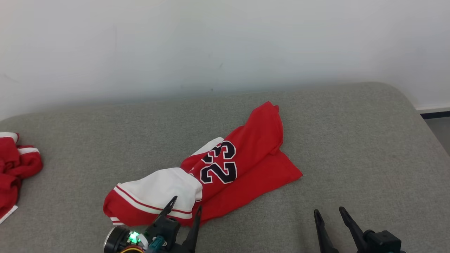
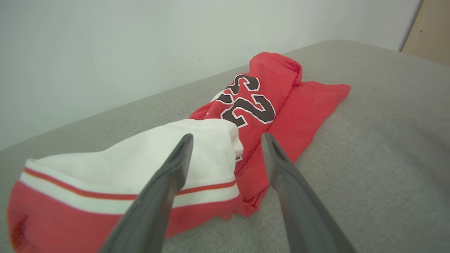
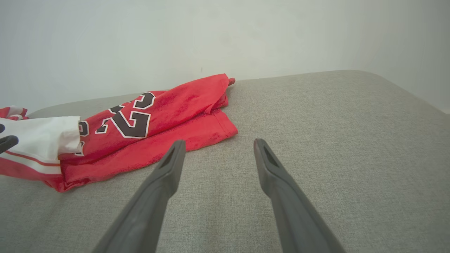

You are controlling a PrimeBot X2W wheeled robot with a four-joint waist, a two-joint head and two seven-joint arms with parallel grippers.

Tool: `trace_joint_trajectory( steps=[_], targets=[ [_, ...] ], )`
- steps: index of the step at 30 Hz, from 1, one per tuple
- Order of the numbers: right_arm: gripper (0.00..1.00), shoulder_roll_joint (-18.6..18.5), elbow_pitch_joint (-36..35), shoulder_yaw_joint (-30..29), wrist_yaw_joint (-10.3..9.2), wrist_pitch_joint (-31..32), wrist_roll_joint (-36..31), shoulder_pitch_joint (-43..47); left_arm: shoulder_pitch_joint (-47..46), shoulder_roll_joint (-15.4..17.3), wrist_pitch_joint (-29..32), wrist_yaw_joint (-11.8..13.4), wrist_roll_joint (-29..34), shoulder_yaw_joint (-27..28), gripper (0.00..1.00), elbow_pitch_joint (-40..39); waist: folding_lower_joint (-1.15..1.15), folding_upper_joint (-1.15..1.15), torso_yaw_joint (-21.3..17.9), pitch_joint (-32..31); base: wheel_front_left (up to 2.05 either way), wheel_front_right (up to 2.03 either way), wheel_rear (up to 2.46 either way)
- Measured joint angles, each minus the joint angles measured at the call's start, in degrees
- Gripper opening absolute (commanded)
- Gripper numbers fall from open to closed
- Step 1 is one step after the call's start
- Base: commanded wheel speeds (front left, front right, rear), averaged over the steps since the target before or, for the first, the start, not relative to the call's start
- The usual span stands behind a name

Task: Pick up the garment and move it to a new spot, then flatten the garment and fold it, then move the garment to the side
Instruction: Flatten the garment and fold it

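Near the middle of the grey padded surface (image 1: 351,140), toward its front edge, lies the garment (image 1: 225,168), a red jersey with a white band and a black 23. It is bunched lengthwise into a rumpled strip that runs from the robot's near left to the far right. The white-and-red striped end is rolled up closest to the robot. The plain red end fans out farther away, one layer lapped over another. It is neither flat nor folded in any tidy way.

The left gripper (image 1: 187,203) hovers at the striped end with its jaws spread wide, one tip over the white cloth and the other at the red edge beside it. Nothing is pinched between them. The right gripper (image 1: 329,211) is just as wide open and empty, over bare upholstery well apart from the jersey.

Further out, a second red-and-white garment (image 1: 14,165) sits heaped at the far left edge of the surface, and a pale wall (image 1: 211,42) rises behind.

The task looks to be at an early stage. Whether the jersey already lies in its new spot cannot be told, but flattening, folding and the final move aside all remain. The left gripper's position suggests that a grasp at the striped end is the step in hand.
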Motion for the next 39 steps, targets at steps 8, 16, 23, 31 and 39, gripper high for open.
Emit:
trace_joint_trajectory(
  steps=[8, 16, 23, 31, 39],
  targets=[
    [1.00, 0.0, 0.2, -0.1, 0.00, 0.3, 0.8, -0.5, -6.9, 0.3, 3.9, 6.9, 3.4, 0.7, 1.00, 12.0, 0.00, 0.00, -3.1, 1.6, 0.00, 0.00, 0.00],
    [1.00, 0.0, 0.5, -0.4, 0.00, 0.0, 1.2, -0.8, -9.1, -0.5, 3.3, 6.7, 2.0, 0.0, 0.49, 17.6, 0.01, 0.00, -4.2, 3.3, 0.00, 0.00, 0.00],
    [1.00, 0.0, 0.9, 0.1, 0.00, -0.2, 1.6, -1.4, -10.6, -1.0, 1.9, 6.1, -0.1, -0.9, 0.00, 21.0, 0.01, 0.00, -3.3, 2.9, 0.00, 0.00, 0.00],
    [1.00, 0.0, 1.1, -0.3, 0.00, -0.2, 1.4, -1.2, -4.1, -1.4, -1.2, 3.0, -3.9, -4.9, 0.00, 18.3, 0.01, 0.00, -2.3, 2.2, 0.00, 0.00, 0.00],
    [1.00, 0.0, 1.0, 0.0, 0.00, 0.4, 1.1, -1.0, 2.5, -1.6, -0.2, 2.7, -11.7, -12.8, 1.00, 10.9, 0.00, 0.00, -0.7, 1.9, 0.00, 0.00, 0.00]
  ],
)
